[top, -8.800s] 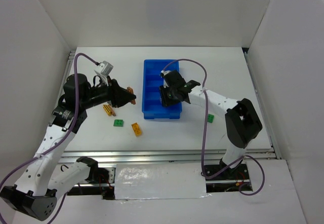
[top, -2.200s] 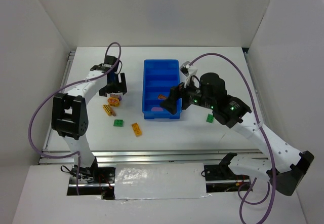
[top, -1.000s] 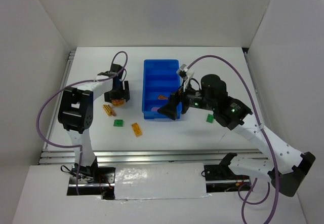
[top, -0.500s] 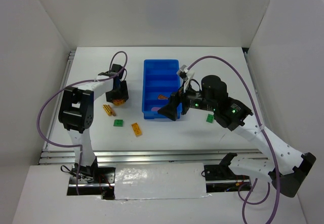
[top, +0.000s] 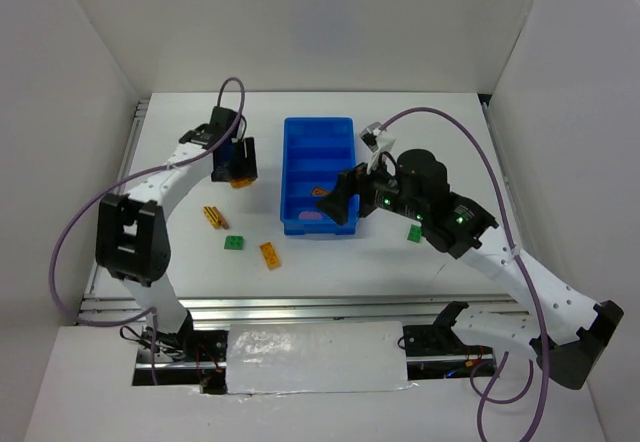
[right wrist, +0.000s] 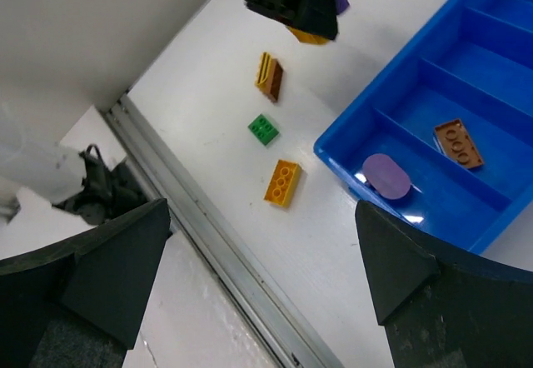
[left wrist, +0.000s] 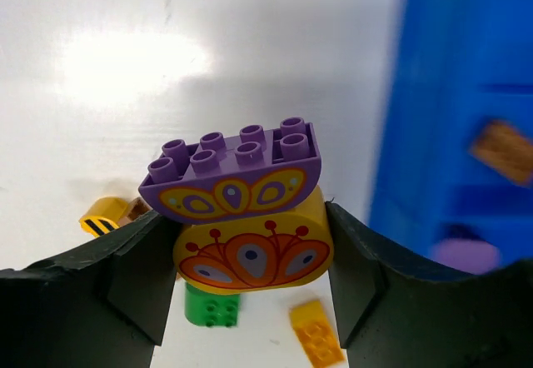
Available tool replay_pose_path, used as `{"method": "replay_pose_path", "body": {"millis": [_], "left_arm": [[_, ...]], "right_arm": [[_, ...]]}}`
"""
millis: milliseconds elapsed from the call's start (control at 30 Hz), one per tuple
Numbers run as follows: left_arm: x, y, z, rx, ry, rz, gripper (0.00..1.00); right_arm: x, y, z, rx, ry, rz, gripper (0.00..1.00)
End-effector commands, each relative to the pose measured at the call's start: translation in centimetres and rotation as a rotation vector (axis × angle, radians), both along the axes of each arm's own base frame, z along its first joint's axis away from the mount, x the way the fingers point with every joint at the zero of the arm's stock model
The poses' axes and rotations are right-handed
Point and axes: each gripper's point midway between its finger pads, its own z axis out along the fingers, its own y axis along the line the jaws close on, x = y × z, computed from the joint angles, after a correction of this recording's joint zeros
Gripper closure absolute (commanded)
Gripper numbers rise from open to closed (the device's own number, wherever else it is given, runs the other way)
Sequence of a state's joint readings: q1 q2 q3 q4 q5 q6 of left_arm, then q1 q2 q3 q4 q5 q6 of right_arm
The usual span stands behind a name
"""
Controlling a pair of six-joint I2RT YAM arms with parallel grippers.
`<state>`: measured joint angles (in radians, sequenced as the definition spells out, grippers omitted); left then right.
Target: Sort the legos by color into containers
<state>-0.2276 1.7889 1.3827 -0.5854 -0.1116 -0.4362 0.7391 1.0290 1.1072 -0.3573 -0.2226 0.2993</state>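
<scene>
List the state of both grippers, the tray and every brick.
left gripper, shut on purple-yellow stack, lifted
right gripper, open, empty
blue tray, on table, two nearest compartments occupied
purple piece, lying in nearest compartment
brown brick, lying in next compartment
orange brick, loose on table
striped brick, loose on table
left green brick, loose on table
right green brick, loose on table
</scene>
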Motion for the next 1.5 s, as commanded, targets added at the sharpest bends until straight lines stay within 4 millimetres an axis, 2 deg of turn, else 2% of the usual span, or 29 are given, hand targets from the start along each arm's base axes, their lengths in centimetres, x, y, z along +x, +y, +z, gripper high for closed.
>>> {"method": "replay_pose_path", "body": {"millis": [0, 67, 100, 133, 167, 200, 233, 267, 300, 333, 367, 400, 500, 567, 700, 767, 933, 1033, 1100, 1167, 1267, 1300, 1367, 1400, 1433, 1467], "left_arm": [[0.7, -3.5, 11.2, -0.048, -0.250, -0.193, 1.00], [-0.5, -5.2, 13.2, -0.054, -0.282, -0.300, 1.00], [-1.5, -5.7, 15.2, -0.073, -0.325, -0.344, 1.00], [-2.3, -6.4, 16.1, -0.092, -0.350, -0.390, 1.00], [-3.9, -7.6, 18.3, -0.128, -0.412, -0.490, 1.00], [-4.6, -8.5, 19.5, -0.147, -0.464, -0.550, 1.00], [-5.9, -9.3, 19.5, -0.166, -0.482, -0.615, 1.00], [-8.3, -10.9, 21.7, -0.209, -0.561, -0.736, 1.00], [-9.5, -11.7, 22.5, -0.234, -0.591, -0.795, 1.00], [-10.6, -12.4, 22.8, -0.251, -0.625, -0.868, 1.00], [-12.5, -13.1, 24.3, -0.292, -0.671, -0.926, 1.00], [-13.9, -13.8, 24.6, -0.323, -0.694, -1.013, 1.00], [-17.0, -14.7, 26.1, -0.400, -0.738, -1.156, 1.00], [-18.6, -15.3, 26.5, -0.456, -0.730, -1.250, 1.00], [-18.6, -15.8, 26.3, -0.490, -0.713, -1.265, 1.00], [-18.7, -16.2, 25.5, -0.488, -0.673, -1.266, 1.00], [-19.3, -17.0, 25.0, -0.425, -0.668, -1.263, 1.00], [-19.2, -16.7, 24.7, -0.378, -0.684, -1.234, 1.00], [-19.4, -16.6, 24.8, -0.366, -0.691, -1.231, 1.00], [-19.6, -16.8, 24.8, -0.370, -0.694, -1.239, 1.00], [-19.8, -17.1, 24.6, -0.370, -0.686, -1.247, 1.00], [-19.6, -17.1, 24.4, -0.365, -0.680, -1.243, 1.00], [-19.7, -17.3, 24.2, -0.364, -0.676, -1.251, 1.00], [-19.6, -17.4, 24.2, -0.362, -0.675, -1.242, 1.00], [-19.6, -17.5, 24.2, -0.358, -0.678, -1.247, 1.00], [-19.5, -17.5, 24.1, -0.358, -0.676, -1.247, 1.00]], "right_arm": [[2.2, -1.8, 3.9, 0.111, -0.028, -0.187, 0.00], [3.3, -3.7, 5.5, 0.181, -0.008, -0.287, 0.00], [3.6, -4.3, 6.3, 0.215, -0.010, -0.310, 0.00], [3.6, -4.7, 7.0, 0.243, -0.005, -0.315, 0.00], [3.6, -5.0, 7.6, 0.279, 0.017, -0.304, 0.00], [3.4, -5.0, 8.8, 0.295, 0.016, -0.285, 0.00], [3.3, -4.7, 9.1, 0.292, 0.031, -0.269, 0.00], [3.7, -3.9, 8.6, 0.278, 0.067, -0.251, 0.00], [3.0, -3.4, 9.5, 0.285, 0.079, -0.205, 0.00], [3.0, -3.1, 9.5, 0.282, 0.096, -0.196, 0.01], [3.0, -3.0, 9.6, 0.293, 0.112, -0.202, 0.01], [2.9, -3.1, 10.1, 0.306, 0.105, -0.200, 0.01], [2.3, -3.0, 11.1, 0.323, 0.121, -0.185, 0.02], [1.7, -1.7, 11.2, 0.297, 0.173, -0.125, 0.03], [1.0, 0.4, 10.5, 0.204, 0.229, -0.110, 0.06], [0.3, 1.4, 9.7, 0.160, 0.241, -0.115, 0.06], [-1.0, 4.6, 6.0, 0.061, 0.335, -0.050, 0.08], [-1.2, 5.1, 5.2, 0.040, 0.344, -0.048, 0.16], [-1.5, 5.3, 4.7, 0.025, 0.350, -0.034, 0.26], [-1.6, 5.0, 4.3, 0.017, 0.348, -0.042, 0.27], [-1.4, 4.8, 4.4, 0.033, 0.333, -0.054, 0.42], [-1.4, 4.7, 4.8, 0.044, 0.323, -0.051, 0.51], [-1.4, 4.7, 4.9, 0.045, 0.318, -0.050, 0.61], [-1.4, 4.8, 4.9, 0.042, 0.314, -0.046, 0.74], [-1.4, 4.7, 4.8, 0.039, 0.315, -0.050, 0.99], [-1.3, 4.7, 4.7, 0.039, 0.313, -0.054, 1.00]]}}
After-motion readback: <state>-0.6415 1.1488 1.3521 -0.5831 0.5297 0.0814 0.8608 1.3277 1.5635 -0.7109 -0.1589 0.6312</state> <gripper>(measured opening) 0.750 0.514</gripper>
